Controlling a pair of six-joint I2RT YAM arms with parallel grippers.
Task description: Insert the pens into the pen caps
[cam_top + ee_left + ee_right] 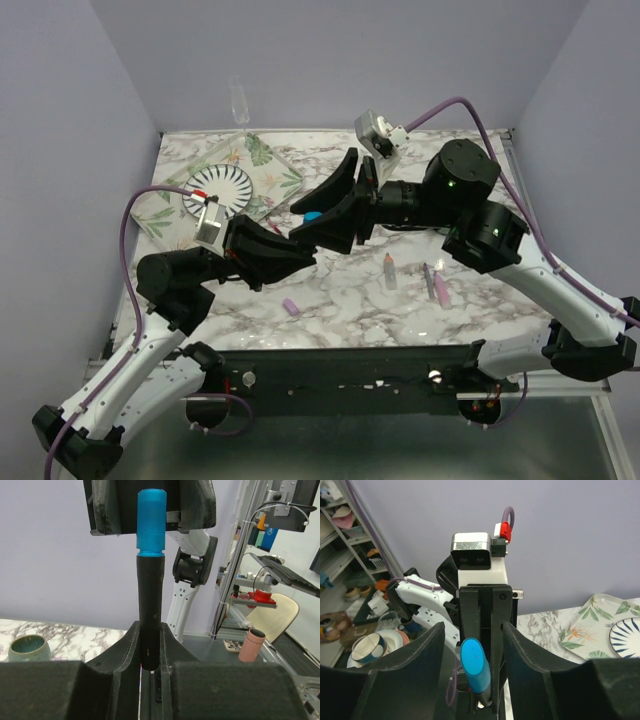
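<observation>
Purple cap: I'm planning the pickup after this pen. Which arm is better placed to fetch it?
Probably left: the purple cap lies nearer the left gripper, on that arm's side, though it must first release the black pen.

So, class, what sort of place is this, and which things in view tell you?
Probably a robotics lab: black-and-white left arm and right arm bolted to a marble-patterned table inside plain lilac wall panels, with cluttered storage shelves and a keyboard desk beyond.
</observation>
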